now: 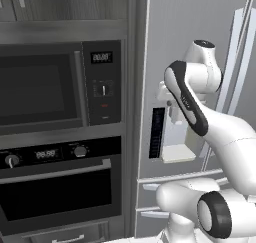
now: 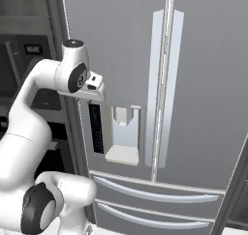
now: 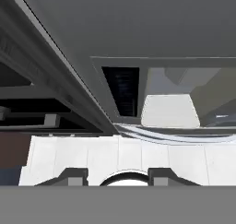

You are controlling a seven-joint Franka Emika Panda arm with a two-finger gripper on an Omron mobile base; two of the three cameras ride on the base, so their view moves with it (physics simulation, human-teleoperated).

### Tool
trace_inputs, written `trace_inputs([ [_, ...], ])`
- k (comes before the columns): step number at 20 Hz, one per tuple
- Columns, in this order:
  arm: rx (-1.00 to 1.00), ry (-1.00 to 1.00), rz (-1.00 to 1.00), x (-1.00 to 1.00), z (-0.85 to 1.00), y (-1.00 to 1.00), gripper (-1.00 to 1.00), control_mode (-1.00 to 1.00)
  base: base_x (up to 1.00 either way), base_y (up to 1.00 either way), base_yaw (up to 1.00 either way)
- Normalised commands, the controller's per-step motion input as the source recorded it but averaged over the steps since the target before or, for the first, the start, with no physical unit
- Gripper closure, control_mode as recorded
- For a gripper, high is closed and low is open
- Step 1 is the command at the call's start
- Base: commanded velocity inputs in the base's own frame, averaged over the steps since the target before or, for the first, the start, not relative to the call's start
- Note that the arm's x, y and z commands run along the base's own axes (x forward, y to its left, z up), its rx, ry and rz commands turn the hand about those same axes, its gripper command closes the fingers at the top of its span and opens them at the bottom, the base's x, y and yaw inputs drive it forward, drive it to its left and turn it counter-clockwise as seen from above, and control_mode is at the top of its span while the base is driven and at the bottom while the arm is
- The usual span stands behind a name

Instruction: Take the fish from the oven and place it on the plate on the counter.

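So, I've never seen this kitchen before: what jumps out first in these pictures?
The white arm folds up in front of a tall grey fridge with a water dispenser in its door. Left of the fridge stands the black oven, door closed, under a microwave.

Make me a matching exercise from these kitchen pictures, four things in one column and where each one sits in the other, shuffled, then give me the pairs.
Things:
1. microwave
2. oven
3. fridge
4. water dispenser

Places:
A. recessed in the fridge's left door
B. directly below the microwave, door shut
C. right of the built-in appliance column
D. above the oven, under the upper cabinets

Pairs: 1-D, 2-B, 3-C, 4-A
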Motion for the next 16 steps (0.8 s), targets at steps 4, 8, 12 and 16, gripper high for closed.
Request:
trace_inputs([
  [4,0.00,0.00,0.04,-0.23,-0.02,0.08,-1.00,-1.00,0.00,0.00,0.00],
  [8,0.00,-0.12,0.05,-0.52,0.00,0.74,-1.00,-1.00,0.00,0.00,0.00],
  [12,0.00,-0.15,0.06,-0.62,-0.02,1.00,-1.00,-1.00,0.00,0.00,0.00],
  [16,-0.12,-0.07,0.21,-0.48,-0.21,1.00,-1.00,-1.00,0.00,0.00,0.00],
])
